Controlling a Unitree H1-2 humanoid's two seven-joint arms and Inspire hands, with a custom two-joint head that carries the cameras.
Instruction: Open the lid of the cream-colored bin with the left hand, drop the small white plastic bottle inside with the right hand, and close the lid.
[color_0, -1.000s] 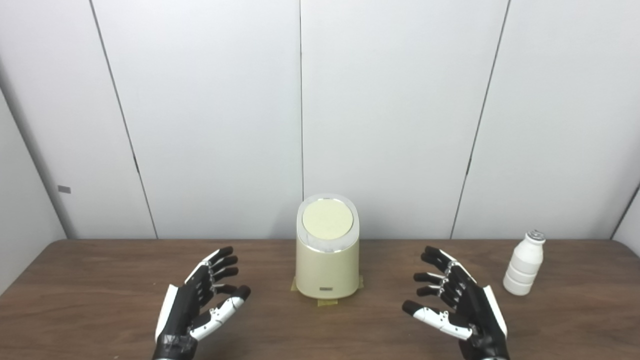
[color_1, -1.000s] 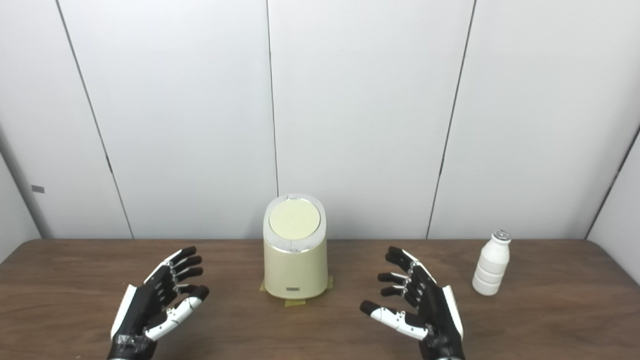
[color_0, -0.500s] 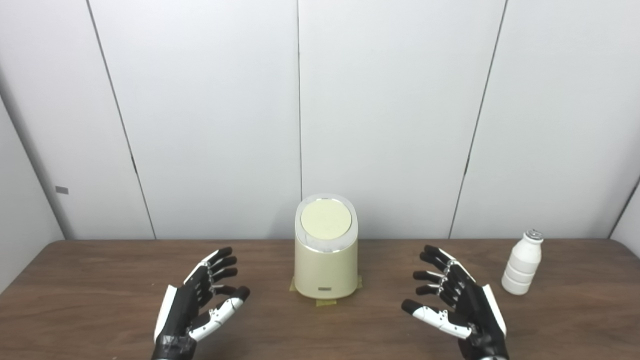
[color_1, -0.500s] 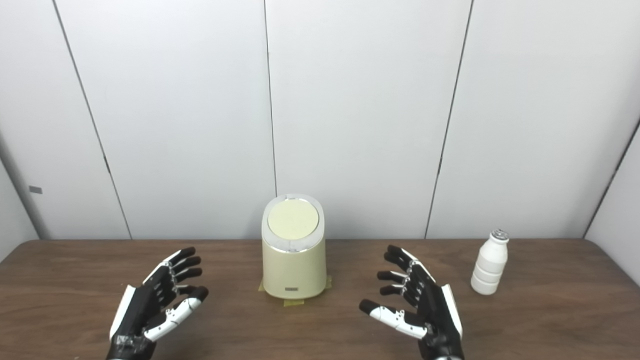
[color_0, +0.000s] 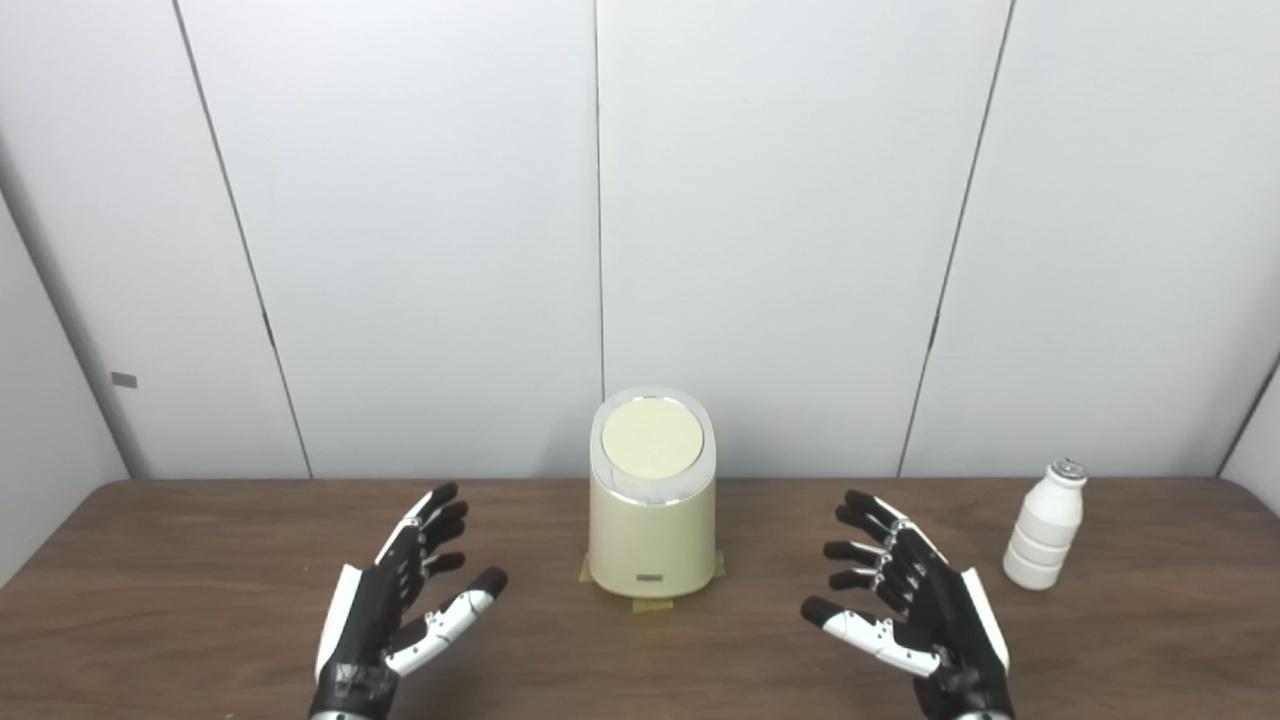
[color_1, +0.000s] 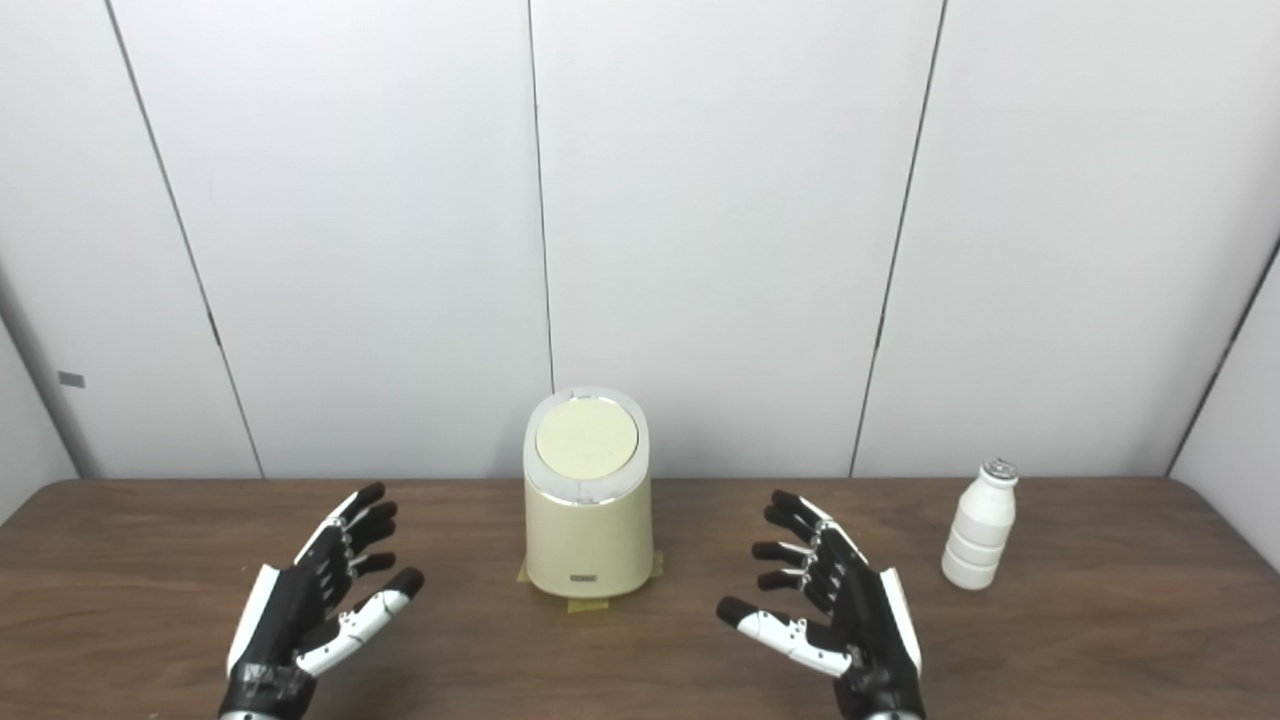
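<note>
Both hands, left hand at 8 o'clock and right hand at 4 o'clock of the lid-shut bin, spread empty; bottle stands at 3 o'clock.

Left hand, right hand: black palms, black-tipped fingers with silver linkages, white outer edge plates, white thumb segments. Black tape wraps left wrist.
</note>
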